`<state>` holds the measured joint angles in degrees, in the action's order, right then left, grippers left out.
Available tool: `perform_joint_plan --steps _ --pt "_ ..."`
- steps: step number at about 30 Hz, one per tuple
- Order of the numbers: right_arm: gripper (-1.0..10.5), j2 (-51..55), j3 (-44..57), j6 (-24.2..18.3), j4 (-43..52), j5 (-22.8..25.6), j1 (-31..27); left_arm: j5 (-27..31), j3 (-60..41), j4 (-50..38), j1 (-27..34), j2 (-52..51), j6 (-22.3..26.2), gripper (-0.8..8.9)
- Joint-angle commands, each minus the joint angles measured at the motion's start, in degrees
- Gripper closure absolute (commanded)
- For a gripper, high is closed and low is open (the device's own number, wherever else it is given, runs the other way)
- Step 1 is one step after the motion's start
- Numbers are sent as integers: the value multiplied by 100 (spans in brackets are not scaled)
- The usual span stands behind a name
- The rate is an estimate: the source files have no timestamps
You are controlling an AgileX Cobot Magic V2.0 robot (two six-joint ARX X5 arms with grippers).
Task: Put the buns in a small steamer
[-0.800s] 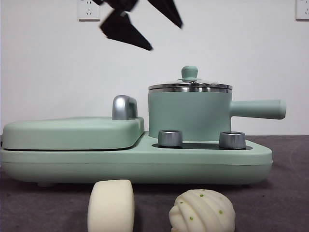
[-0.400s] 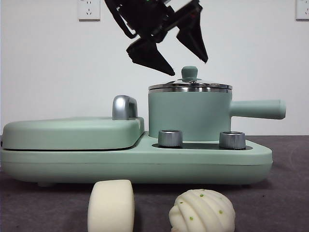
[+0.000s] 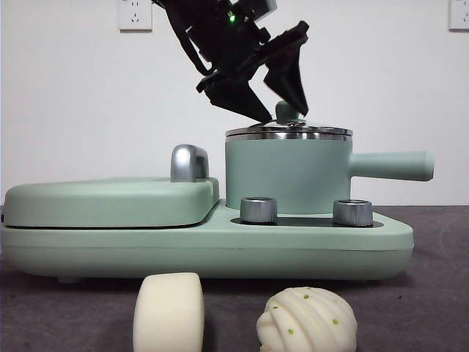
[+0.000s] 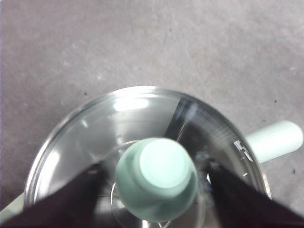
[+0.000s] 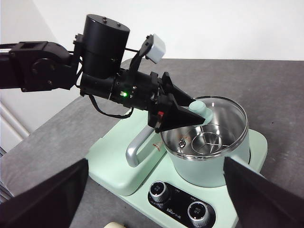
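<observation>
A plain white wall with a power socket (image 3: 135, 15) stands behind a grey table (image 3: 432, 293). On it sits a mint-green cooker base (image 3: 212, 246) carrying the small steamer (image 3: 287, 174), its glass lid (image 4: 118, 128) on. The left gripper (image 3: 272, 103) has its jaws spread open on either side of the lid's green knob (image 4: 156, 178), not yet gripping. Both buns, the smooth cylinder bun (image 3: 169, 313) and the twisted bun (image 3: 307, 320), lie on the table in front. Closing off-centre could let the knob slip and the lid tilt or clatter. The right gripper (image 5: 152, 199) waits open, well back.
</observation>
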<state>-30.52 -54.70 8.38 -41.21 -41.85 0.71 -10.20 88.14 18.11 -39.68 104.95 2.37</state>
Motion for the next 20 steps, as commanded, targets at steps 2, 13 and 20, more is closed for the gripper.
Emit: perform_joint_plan --steps 2,13,20 --pt "491 -46 -92 0 11 -13 9 11 140 -9 -59 162 129 573" --pt "491 -46 -92 -2 -133 -11 7 11 140 -151 -72 162 142 635" --pt "491 -46 -92 0 -136 -11 7 11 140 -149 -85 162 153 635"
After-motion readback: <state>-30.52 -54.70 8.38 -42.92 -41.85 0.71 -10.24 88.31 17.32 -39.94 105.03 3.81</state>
